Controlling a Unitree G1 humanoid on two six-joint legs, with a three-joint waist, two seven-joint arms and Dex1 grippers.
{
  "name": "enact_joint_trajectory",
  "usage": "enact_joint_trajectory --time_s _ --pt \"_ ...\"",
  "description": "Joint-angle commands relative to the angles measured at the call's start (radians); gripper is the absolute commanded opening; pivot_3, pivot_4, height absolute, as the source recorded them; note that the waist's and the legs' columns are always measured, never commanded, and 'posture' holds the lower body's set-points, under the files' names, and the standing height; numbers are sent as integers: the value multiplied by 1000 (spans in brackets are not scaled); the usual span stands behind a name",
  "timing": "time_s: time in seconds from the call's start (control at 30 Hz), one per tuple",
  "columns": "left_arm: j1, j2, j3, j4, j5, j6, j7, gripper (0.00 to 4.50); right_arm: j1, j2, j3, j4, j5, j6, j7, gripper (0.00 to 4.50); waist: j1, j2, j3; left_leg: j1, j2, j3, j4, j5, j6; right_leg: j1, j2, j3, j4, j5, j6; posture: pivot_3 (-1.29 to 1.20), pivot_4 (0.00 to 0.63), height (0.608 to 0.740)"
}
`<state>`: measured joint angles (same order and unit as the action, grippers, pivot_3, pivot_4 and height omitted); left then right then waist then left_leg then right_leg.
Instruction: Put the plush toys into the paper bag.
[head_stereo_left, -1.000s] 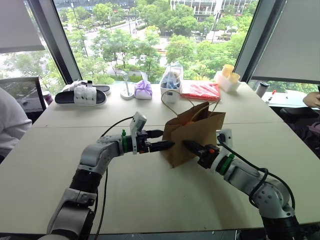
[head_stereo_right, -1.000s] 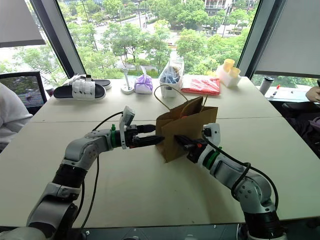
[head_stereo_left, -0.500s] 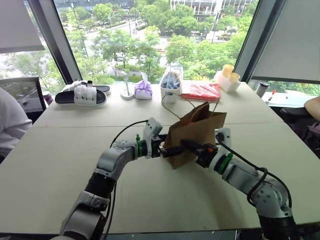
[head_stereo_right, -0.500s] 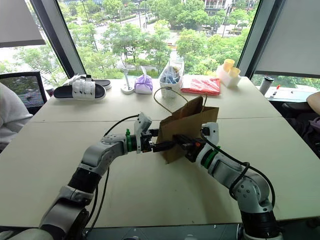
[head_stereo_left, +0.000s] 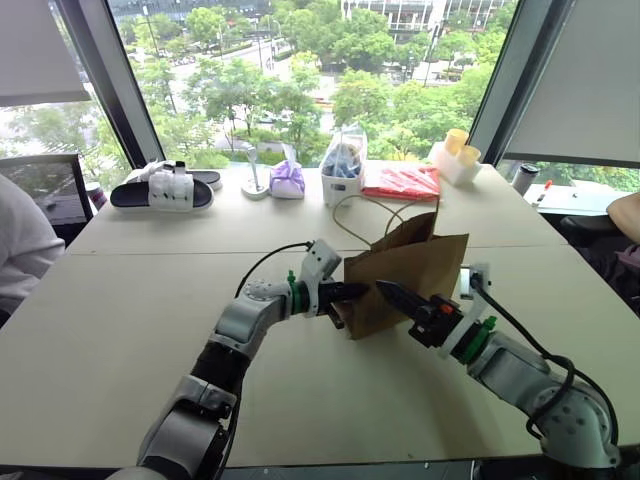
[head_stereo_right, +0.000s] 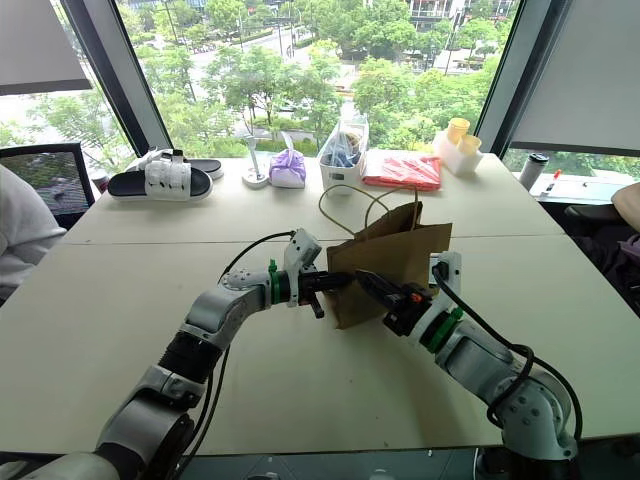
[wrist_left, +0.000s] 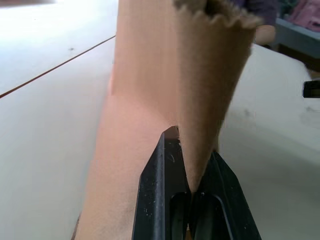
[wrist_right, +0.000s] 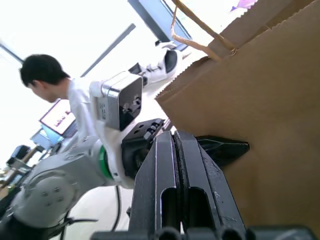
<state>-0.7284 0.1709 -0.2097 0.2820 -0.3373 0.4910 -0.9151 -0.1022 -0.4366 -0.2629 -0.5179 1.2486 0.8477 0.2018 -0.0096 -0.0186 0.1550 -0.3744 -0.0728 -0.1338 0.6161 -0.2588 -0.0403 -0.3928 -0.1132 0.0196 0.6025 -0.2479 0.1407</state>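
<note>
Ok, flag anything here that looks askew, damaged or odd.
The paper bag stands on the table creased, its left side edge pinched flat between the left gripper's shut fingers. The right gripper, shut and empty, lies against the bag's front. Nothing spilled.

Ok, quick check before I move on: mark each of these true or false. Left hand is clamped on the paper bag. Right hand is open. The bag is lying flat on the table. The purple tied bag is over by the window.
1. The left hand is shut on the paper bag. True: the left wrist view shows a fold of the bag's side pinched between its fingers.
2. The right hand is open. False: it is shut, with nothing between its fingers, in front of the bag.
3. The paper bag lies flat on the table. False: it stands upright with its mouth up.
4. The purple tied bag sits at the far edge, by the window. True.
</note>
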Motion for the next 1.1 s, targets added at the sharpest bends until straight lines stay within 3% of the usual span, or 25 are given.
enact_joint_trajectory --time_s 0.03,0.13,0.3,0.5,0.63,0.73,0.93,1.03,1.1 --pt "-33 18 26 -88 -76 -3 -119 26 65 -58 -58 -52 55 -5 70 0 0 0 0 0 0 0 0 0 0 0 0 0 0 0 0 0 150 740" --pt "-83 49 10 -11 -34 -103 -191 26 155 -112 -105 -53 68 -9 135 0 0 0 0 1 0 1 0 0 0 1 0 0 0 0 0 0 150 740" --pt "-274 49 -7 425 112 -427 -247 26 247 -142 -155 -82 80 -40 161 0 3 0 0 1 0 1 2 0 0 3 0 -1 -2 0 0 0 150 740" --pt "-419 32 15 772 155 -509 -410 26 282 -123 -129 -100 66 -63 147 0 -1 0 0 1 0 1 2 -1 2 3 0 -1 -2 0 1 0 150 740" --pt "-474 32 39 906 192 -541 -389 26 291 -122 -124 -100 62 -80 134 0 -1 -1 0 0 0 1 1 -1 3 2 0 -1 -1 -1 2 0 150 740" --pt "-507 36 82 958 198 -569 -334 855 293 -131 -122 -97 62 -83 138 0 0 -1 0 1 0 1 2 -1 3 2 0 -1 -1 -1 2 0 150 740" --pt "-522 56 125 950 219 -627 -324 3648 278 -152 -104 -85 52 -73 154 0 0 -1 0 1 0 1 3 -1 3 2 0 -1 0 -1 2 0 150 740" --pt "-502 83 144 885 206 -629 -357 3648 259 -167 -93 -79 51 -66 158 0 -2 -1 0 1 0 1 3 -1 3 2 0 -1 1 -1 2 0 150 740" --pt "-453 111 169 773 158 -541 -402 3648 254 -187 -94 -80 49 -58 165 0 -2 -1 0 1 0 1 3 -1 3 2 0 -1 1 -1 2 0 150 740"
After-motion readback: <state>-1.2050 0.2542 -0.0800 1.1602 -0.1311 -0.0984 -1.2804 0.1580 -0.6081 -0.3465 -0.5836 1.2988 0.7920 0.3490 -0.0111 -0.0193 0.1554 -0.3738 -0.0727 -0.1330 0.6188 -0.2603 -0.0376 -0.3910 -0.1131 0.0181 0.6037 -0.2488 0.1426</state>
